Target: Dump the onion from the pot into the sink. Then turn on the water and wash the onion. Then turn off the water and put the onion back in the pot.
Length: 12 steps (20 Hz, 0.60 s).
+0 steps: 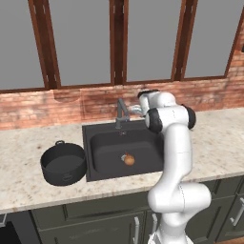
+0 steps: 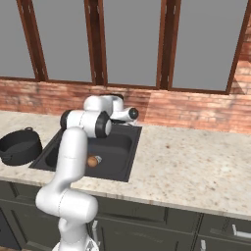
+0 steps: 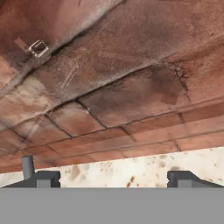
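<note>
Hand view has our gripper (image 3: 113, 177) spread wide and empty, facing the brick wall (image 3: 131, 87) above the counter (image 3: 131, 168). We see the onion (image 1: 129, 160) in the sink (image 1: 102, 164), the pot (image 1: 63, 164) just left.

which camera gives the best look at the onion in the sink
The left base view: the onion lies unobstructed by the drain in the sink. In the right base view the arm partly covers it.
</note>
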{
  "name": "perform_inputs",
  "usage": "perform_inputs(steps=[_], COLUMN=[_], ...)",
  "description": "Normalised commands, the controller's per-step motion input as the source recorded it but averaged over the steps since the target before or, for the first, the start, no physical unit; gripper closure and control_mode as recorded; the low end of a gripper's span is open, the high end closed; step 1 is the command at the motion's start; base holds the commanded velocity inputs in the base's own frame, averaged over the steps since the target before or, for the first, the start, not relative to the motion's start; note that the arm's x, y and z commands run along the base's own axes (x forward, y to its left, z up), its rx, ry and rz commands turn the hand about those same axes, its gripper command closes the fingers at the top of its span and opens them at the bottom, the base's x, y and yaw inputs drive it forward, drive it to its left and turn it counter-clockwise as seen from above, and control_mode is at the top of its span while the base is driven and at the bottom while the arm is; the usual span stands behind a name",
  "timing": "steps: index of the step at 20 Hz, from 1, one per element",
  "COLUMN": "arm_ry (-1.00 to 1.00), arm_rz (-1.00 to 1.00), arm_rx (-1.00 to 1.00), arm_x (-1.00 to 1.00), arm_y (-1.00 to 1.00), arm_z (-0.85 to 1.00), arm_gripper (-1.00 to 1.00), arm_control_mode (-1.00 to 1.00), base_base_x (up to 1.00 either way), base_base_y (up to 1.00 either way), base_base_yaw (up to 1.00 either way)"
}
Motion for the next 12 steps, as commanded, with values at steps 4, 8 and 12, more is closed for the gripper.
perform_inputs(steps=[4,8,12], arm_ry=[0.00,0.00,0.00], arm_rz=[-0.01,0.00,0.00], arm_rx=[0.00,0.00,0.00], arm_x=[-1.00,-1.00,-1.00], arm_y=[-0.56,-0.41,-0.21], arm_z=[0.44,0.56,0.66], arm_gripper=[-1.00,-1.00,-1.00], arm_control_mode=[-1.00,-1.00,-1.00], base_base_x=[0.00,0.00,0.00], base_base_y=[0.00,0.00,0.00], base_base_yaw=[0.00,0.00,0.00])
